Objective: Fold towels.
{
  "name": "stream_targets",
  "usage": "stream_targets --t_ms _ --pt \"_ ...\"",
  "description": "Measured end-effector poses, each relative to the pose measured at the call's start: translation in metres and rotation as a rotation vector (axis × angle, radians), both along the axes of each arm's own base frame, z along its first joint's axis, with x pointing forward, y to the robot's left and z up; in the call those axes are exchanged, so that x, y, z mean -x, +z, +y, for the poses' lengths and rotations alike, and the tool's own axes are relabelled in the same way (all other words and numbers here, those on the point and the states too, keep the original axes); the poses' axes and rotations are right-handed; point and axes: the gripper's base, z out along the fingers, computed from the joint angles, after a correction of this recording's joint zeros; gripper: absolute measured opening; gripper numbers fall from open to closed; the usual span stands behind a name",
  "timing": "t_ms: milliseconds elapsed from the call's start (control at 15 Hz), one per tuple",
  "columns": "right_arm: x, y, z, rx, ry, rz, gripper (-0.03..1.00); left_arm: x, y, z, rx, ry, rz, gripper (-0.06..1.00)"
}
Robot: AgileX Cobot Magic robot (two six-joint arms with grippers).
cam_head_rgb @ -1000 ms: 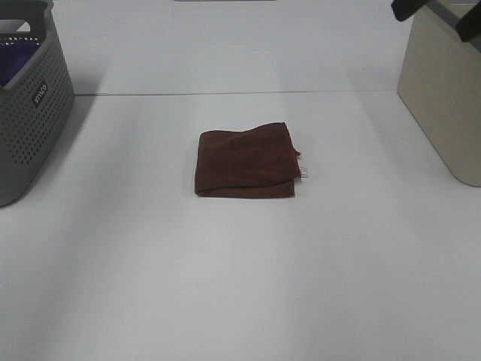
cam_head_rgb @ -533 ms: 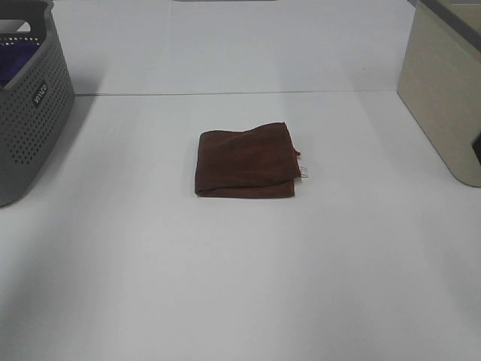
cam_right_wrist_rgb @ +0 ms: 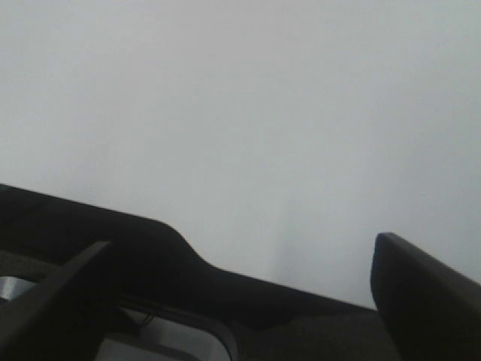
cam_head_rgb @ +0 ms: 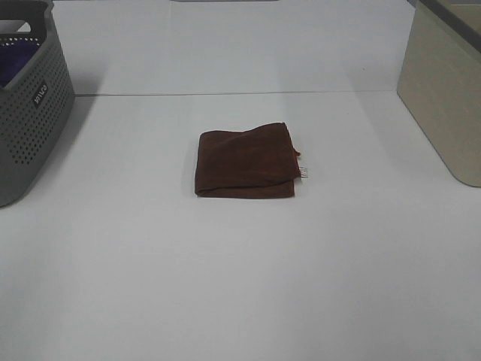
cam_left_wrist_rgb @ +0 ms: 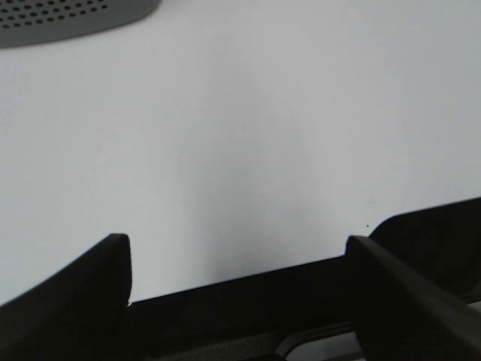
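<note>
The dark reddish-brown towel (cam_head_rgb: 245, 162) lies folded into a small rectangle in the middle of the white table, with its small white tag (cam_head_rgb: 305, 172) sticking out at its right edge. Neither arm shows in the exterior high view. In the left wrist view my left gripper (cam_left_wrist_rgb: 239, 259) is open and empty over bare table, its two dark fingers (cam_left_wrist_rgb: 75, 289) spread wide. In the right wrist view my right gripper (cam_right_wrist_rgb: 240, 259) is also open and empty over bare table. The towel shows in neither wrist view.
A grey perforated basket (cam_head_rgb: 30, 105) stands at the far left, with a purple cloth (cam_head_rgb: 15, 59) inside. Its edge shows in the left wrist view (cam_left_wrist_rgb: 68, 15). A beige bin (cam_head_rgb: 445, 98) stands at the far right. A seam (cam_head_rgb: 225, 93) runs across the table behind the towel.
The right arm, seen over the beige bin a second ago and at the right edge half a second ago, has left the exterior high view. The towel has not moved.
</note>
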Motion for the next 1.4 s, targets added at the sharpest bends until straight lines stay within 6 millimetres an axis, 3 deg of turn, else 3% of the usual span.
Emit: stream_targets --t_ms 333,1400 --pt "0.016 0.005 0.001 -0.011 0.018 -0.114 0.86 0.013 -0.007 -0.006 0.068 -0.103 -0.163 0.73" --pt "0.016 0.005 0.001 -0.009 0.02 -0.115 0.86 0.012 -0.011 -0.008 0.068 -0.136 -0.172 0.73"
